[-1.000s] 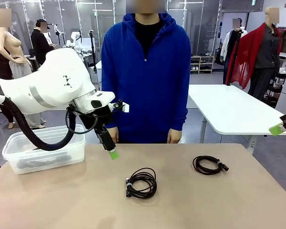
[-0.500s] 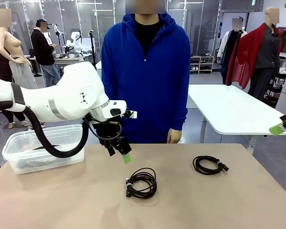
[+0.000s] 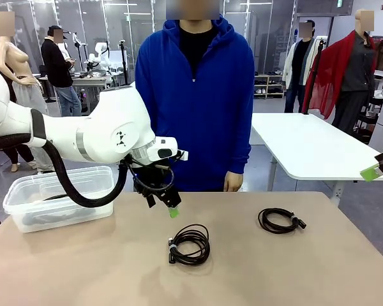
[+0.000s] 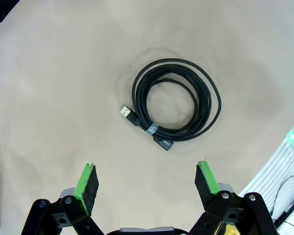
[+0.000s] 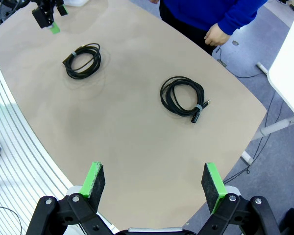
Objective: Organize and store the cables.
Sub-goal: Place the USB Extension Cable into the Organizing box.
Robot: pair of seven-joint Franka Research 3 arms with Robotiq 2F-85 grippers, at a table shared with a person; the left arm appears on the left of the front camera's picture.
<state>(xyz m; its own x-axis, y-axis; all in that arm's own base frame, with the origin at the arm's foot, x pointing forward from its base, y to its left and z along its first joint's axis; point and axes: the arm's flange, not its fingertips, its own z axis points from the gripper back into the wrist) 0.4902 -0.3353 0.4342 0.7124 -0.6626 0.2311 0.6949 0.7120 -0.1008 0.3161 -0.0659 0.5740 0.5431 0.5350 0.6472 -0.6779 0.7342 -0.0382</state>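
Observation:
Two coiled black cables lie on the tan table: one in the middle [image 3: 190, 244] [image 5: 83, 60], one to the right [image 3: 281, 220] [image 5: 183, 95]. My left gripper [image 3: 163, 205] hangs open above the table, just behind and left of the middle cable. In the left wrist view that cable [image 4: 176, 100] lies flat ahead of the open left gripper [image 4: 148, 182], its USB plug pointing left. My right gripper [image 3: 378, 168] stays high off the table's right edge, open [image 5: 152, 182] and holding nothing, with both coils far below it.
A clear plastic bin [image 3: 16, 194] stands at the table's left end with something dark inside. A person in a blue hoodie [image 3: 198, 95] stands at the far edge, hands down at their sides [image 5: 215, 35]. A white table [image 3: 306, 143] stands behind on the right.
My left arm has swung right and slightly down, from beside the bin toward the middle cable. The cables, right gripper and person have stayed put.

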